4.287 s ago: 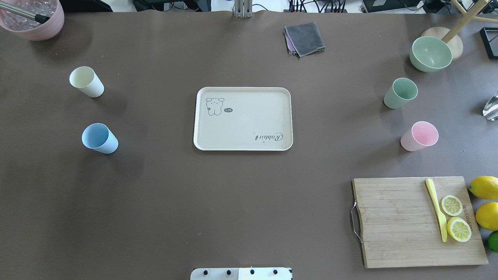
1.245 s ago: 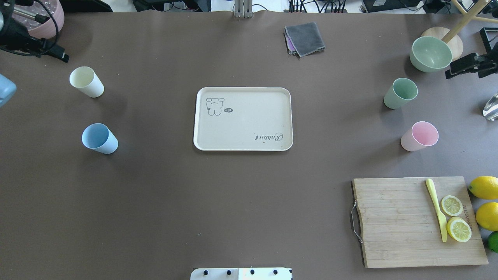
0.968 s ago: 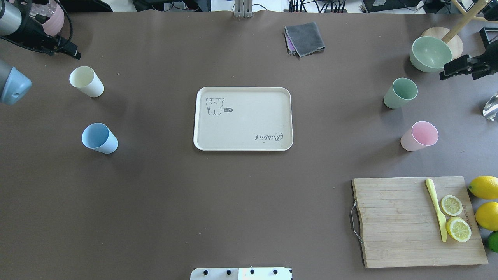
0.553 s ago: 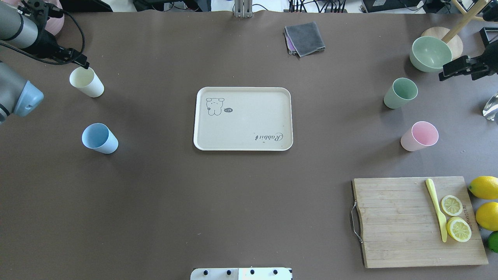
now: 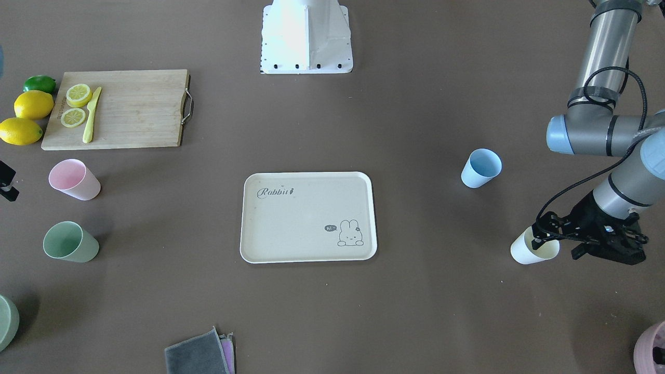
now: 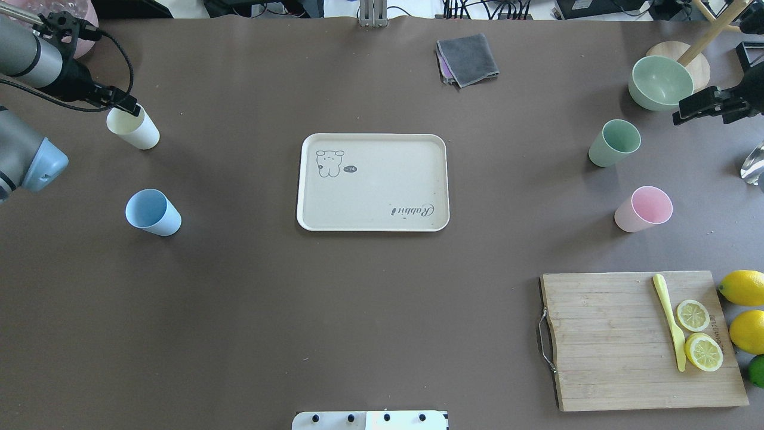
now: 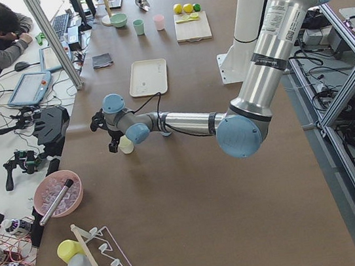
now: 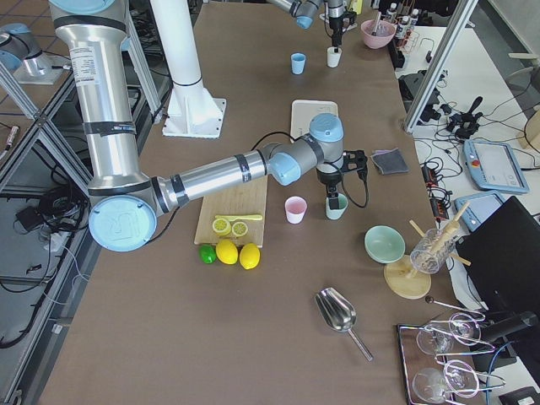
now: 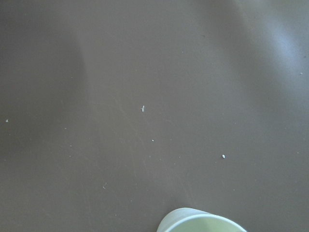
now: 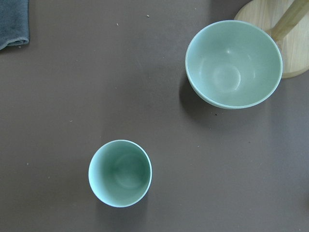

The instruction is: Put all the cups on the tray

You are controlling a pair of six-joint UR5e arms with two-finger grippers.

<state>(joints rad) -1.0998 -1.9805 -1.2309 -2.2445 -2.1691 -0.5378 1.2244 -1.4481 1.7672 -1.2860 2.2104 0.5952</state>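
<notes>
The cream tray (image 6: 373, 191) lies at the table's middle with nothing on it. The four cups stand upright on the table. The cream-yellow cup (image 6: 134, 128) and the blue cup (image 6: 153, 213) are on the left. The green cup (image 6: 613, 143) and the pink cup (image 6: 643, 209) are on the right. My left gripper (image 6: 122, 106) is open at the cream-yellow cup's (image 5: 534, 250) rim, one finger over the mouth. That rim shows at the bottom of the left wrist view (image 9: 203, 223). My right gripper (image 6: 704, 110) is open and empty, above and to the right of the green cup (image 10: 119, 173).
A sage-green bowl (image 6: 661, 82) and a wooden stand (image 6: 698, 65) sit behind the green cup. A folded grey cloth (image 6: 467, 60) lies at the back. A cutting board (image 6: 638, 340) with lemon slices and a knife is at front right, lemons (image 6: 743, 288) beside it. A pink pot (image 5: 652, 350) stands behind the left arm.
Both arms have come into view from the sides. My left gripper has moved down and inward to the cream-yellow cup's rim. My right gripper has edged toward the green cup.
</notes>
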